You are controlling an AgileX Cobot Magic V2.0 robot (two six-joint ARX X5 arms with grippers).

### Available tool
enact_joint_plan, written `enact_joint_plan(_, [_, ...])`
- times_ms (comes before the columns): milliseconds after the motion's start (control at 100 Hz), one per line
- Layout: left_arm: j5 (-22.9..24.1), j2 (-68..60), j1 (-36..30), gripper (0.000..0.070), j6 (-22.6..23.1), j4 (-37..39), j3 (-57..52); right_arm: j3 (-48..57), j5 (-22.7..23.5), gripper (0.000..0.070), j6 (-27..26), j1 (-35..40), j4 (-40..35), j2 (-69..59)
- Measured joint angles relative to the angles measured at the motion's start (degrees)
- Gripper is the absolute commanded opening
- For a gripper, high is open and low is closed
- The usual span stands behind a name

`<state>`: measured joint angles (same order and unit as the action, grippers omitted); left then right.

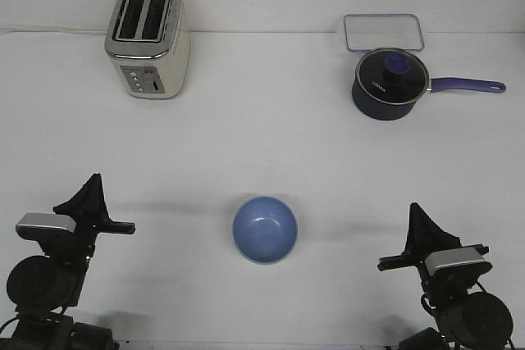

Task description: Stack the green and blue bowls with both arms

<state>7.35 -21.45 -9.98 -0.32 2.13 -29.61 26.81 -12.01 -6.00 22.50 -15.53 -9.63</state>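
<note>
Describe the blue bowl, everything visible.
The blue bowl is small, round and smooth, light periwinkle with a paler rim, and looks like glazed ceramic or plastic. It sits upright on the white table, near the front edge, roughly midway between the two arms. Its inside looks empty. Nothing touches it but the table; neither gripper is near it. No green bowl shows.

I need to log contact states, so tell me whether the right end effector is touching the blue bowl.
Apart. The front view shows bare white table between the right end effector and the blue bowl, which sits alone at the middle.
</note>
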Motion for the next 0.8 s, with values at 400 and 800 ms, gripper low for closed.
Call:
enact_joint_plan(400, [-4.6,8.1,6.4,0.0014,0.9,5.0,13.1,0.0,0.0,0.0006,0.0,0.0,0.0,0.0])
enact_joint_plan(800, [-9.0,21.1,9.0,0.0014,0.8,7.0,27.3,0.0,0.0,0.0006,0.0,0.0,0.0,0.0])
